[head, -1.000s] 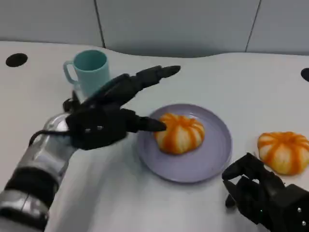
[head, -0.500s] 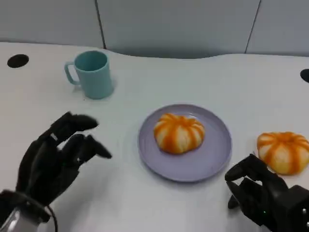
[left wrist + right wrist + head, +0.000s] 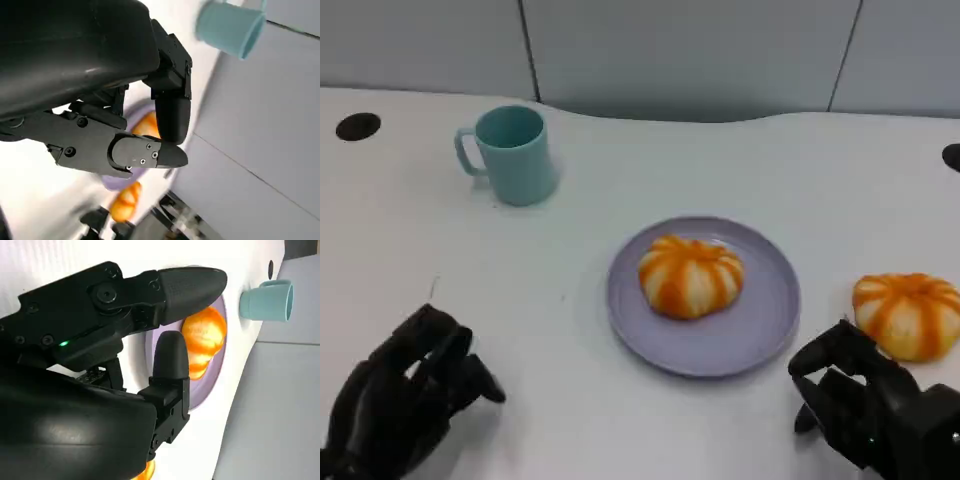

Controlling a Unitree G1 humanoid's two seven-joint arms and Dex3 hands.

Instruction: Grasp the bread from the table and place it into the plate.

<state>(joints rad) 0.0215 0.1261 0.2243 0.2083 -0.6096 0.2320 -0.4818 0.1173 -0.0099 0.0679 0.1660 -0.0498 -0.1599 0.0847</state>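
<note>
bread (image 3: 690, 274) on plate (image 3: 772, 318) | well apart from left robot hand (image 3: 405, 395) | fingers curled, holding nothing

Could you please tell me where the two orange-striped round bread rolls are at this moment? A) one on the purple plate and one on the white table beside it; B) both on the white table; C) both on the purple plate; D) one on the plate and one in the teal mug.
A: one orange-striped round bread roll sits on the round purple plate, the other bread roll lies on the white table next to it, near the right hand.
</note>
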